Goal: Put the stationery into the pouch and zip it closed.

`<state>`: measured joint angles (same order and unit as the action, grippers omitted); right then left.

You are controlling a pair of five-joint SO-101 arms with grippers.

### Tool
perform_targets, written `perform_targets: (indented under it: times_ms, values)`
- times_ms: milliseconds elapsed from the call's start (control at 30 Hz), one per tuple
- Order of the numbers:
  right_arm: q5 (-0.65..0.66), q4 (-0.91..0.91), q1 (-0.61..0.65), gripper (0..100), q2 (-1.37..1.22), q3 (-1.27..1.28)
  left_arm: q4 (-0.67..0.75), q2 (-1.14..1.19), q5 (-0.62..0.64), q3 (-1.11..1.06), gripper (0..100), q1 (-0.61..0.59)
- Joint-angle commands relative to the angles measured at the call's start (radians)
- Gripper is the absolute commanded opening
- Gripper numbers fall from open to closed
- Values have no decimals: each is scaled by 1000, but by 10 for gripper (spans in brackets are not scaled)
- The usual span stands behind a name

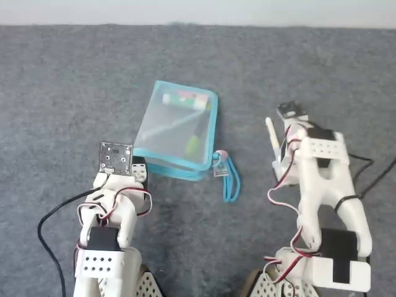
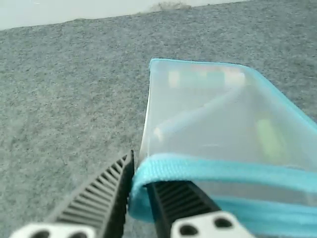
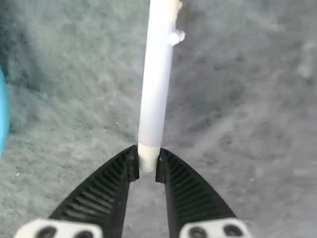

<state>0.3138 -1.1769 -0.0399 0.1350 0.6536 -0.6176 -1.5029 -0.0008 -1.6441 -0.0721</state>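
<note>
The worktop (image 1: 62, 80) is grey and fuzzy like carpet. A pale wall (image 1: 198, 11) runs along at 12 o'clock. The pouch (image 1: 176, 127) lies in the middle, see-through with a blue edge and things inside. The left jaws pinch its 7 o'clock corner. At its 3 o'clock, the right jaws are clamped on a white pen (image 3: 156, 84). A tag (image 1: 218, 167) at its 4 o'clock is too small to read.
</note>
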Motion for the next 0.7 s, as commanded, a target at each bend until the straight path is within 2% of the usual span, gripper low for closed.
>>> perform_targets:
  times_ms: [0, 133, 200, 367, 667]
  values:
    - [-17, 18, 50, 112, 64, 21, 31, -2, 12, 28, 12, -2]
    - [-18, 30, 77, 206, 65, 29, 31, -2, 12, 28, 12, -2]
    - [-31, 53, 94, 209, 64, 29, 31, -2, 12, 28, 12, -2]
    - [-157, 117, 130, 209, 62, 29, 32, -2, 12, 28, 12, -2]
    - [-164, 185, 127, 208, -76, 26, 32, -2, 12, 28, 12, -2]
